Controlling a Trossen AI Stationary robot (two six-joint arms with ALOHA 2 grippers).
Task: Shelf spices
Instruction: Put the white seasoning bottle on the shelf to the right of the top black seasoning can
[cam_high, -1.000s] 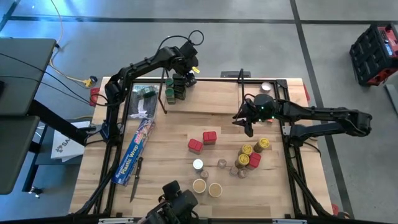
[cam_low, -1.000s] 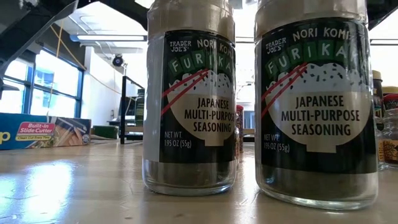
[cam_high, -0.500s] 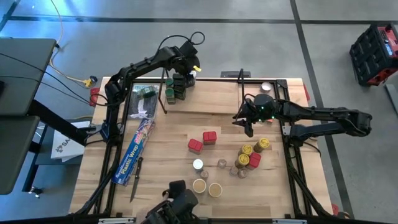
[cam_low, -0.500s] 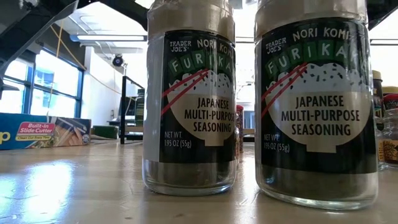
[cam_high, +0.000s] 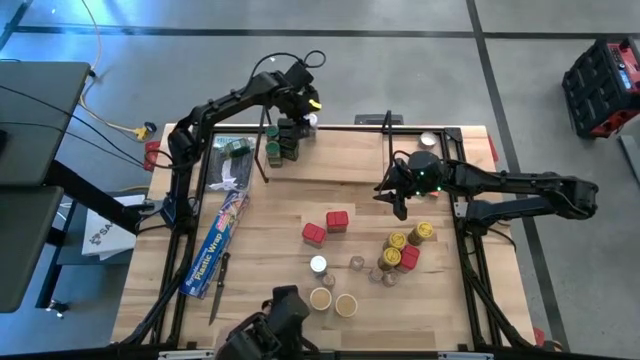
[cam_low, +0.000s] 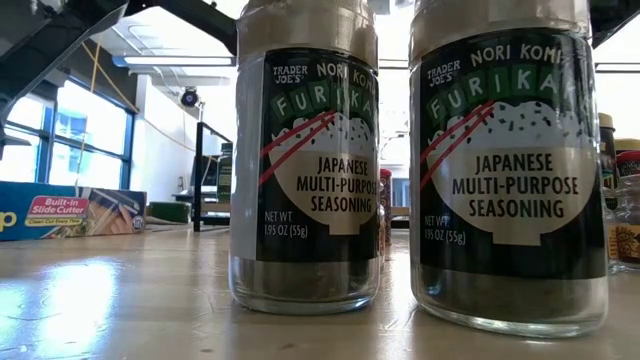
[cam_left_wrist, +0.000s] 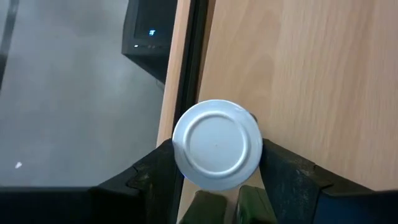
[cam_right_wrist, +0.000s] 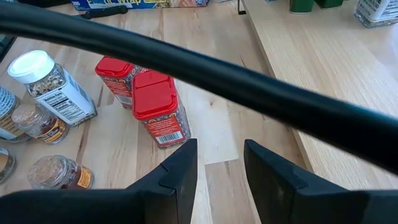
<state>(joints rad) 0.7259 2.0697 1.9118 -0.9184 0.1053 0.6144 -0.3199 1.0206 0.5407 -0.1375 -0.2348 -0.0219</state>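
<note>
Pale wooden surface crowded; left hand gripping white-lidded round jar at light wooden shelf's back edge, liable to topple off; right hand narrowly parted, empty.

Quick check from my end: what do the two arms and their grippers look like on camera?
Both arms are dark, jointed, tubular. The left gripper carries a yellow-green tag and a looped black cable; the right gripper has a green light on its wrist. Fingers are broad, matte black.
</note>
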